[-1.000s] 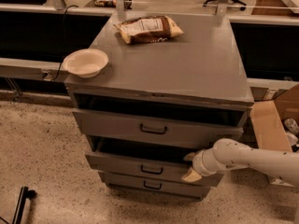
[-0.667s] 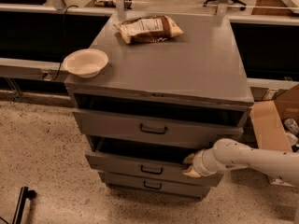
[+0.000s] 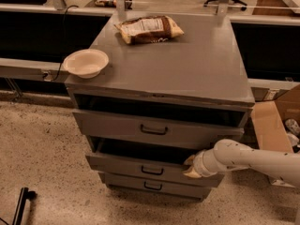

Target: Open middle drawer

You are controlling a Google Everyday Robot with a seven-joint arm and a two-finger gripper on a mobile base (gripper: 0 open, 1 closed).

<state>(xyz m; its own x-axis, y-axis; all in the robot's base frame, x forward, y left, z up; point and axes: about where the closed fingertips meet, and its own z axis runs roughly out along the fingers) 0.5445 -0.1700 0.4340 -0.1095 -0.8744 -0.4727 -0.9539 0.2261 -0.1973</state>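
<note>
Camera view puts the cabinet [image 3: 187,69] square in front of me, and the middle drawer [image 3: 126,165] sits between the taller top drawer [image 3: 117,125] and the narrow bottom drawer [image 3: 131,183]. A dark gap shows above its front, so I judge it already stands partway out of the cabinet body.

My end effector [image 3: 191,167] is at the right end of that drawer front, up against its top edge. The white arm [image 3: 253,159] reaches in from the right side. The end effector is clenched shut at the edge there.

What matters for the pull is this: the drawer front runs left to right, and its small black handle [image 3: 152,171] lies to the left of the end effector, near the middle of the front. So I am working off-centre, at the right corner. The slide direction is out of the cabinet, toward the camera. I expect a pull from that corner could skew the drawer, so I would draw straight along the slide line.
</note>
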